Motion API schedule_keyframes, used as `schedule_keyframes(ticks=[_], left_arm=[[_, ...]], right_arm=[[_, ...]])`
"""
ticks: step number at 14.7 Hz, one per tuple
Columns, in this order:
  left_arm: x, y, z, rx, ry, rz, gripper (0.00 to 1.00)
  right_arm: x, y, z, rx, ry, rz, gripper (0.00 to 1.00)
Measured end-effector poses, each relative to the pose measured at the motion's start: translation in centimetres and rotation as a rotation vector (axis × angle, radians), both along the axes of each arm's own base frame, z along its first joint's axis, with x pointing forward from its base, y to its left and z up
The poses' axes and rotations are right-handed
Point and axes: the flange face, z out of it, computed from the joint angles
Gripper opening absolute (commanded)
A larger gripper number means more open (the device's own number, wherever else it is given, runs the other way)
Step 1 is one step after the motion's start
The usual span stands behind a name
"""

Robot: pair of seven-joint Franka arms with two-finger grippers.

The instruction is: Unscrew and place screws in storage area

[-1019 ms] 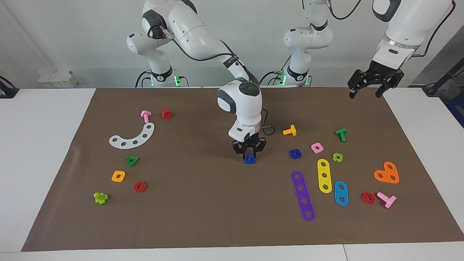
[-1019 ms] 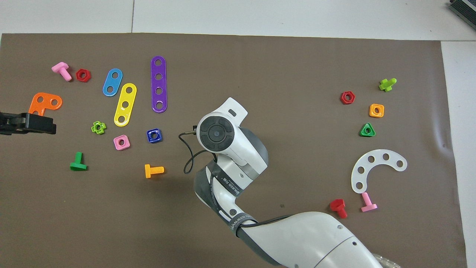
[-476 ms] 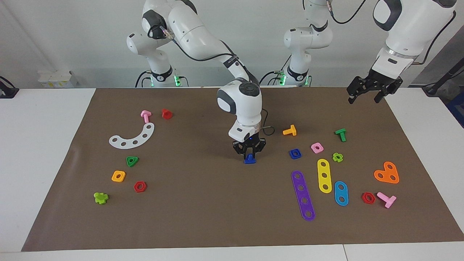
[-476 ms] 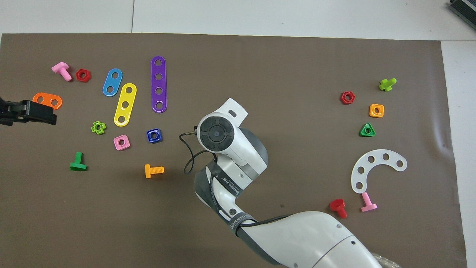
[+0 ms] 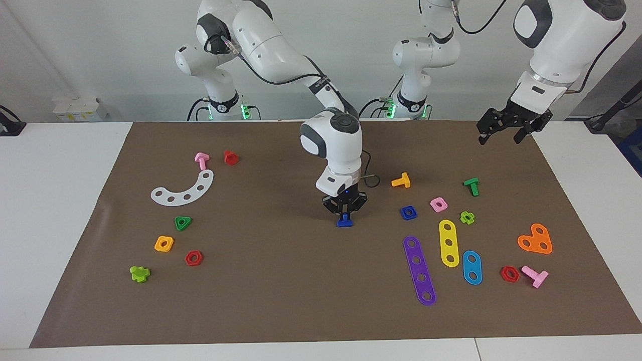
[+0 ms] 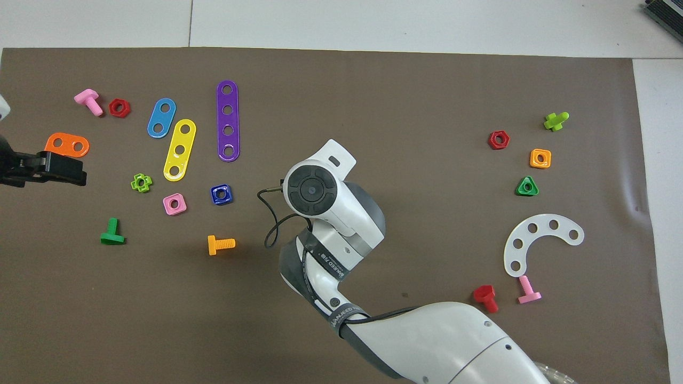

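The right gripper (image 5: 344,214) is being seen pressed together on the blue screw (image 5: 344,221) at mid-mat, where a second earlier its fingers were standing apart around the triangular head. The screw is being held upright with its head resting on the brown mat (image 5: 281,301), beside the blue square nut (image 5: 409,212) toward the left arm's end. From overhead the grasp is being hidden by the right arm's wrist. The left gripper (image 5: 502,134) is being held, spread and empty, high over the mat's edge at its own end; it is being kept waiting. The grasp is judged secured, so a lift and carry toward the storage area (image 5: 150,220) around the white curved strip (image 5: 183,189) is judged due.
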Motion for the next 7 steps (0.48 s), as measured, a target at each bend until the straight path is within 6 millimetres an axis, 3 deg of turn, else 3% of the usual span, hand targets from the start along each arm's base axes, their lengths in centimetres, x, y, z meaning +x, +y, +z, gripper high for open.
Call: schedule_keyframes(ticks=[2, 4, 7], left_arm=[[-0.1, 0.2, 0.1, 0.0, -0.003, 0.008, 1.0], [-0.2, 2.2, 0.2, 0.001, -0.004, 0.074, 1.0], [-0.4, 5.0, 0.3, 0.001, -0.006, 0.133, 1.0]], right_arm=[[0.8, -0.3, 1.9, 0.028, -0.012, -0.021, 0.0], [2.5, -3.1, 6.2, 0.057, -0.035, -0.074, 0.0], [4.5, -12.9, 13.1, 0.091, -0.042, -0.163, 0.0]])
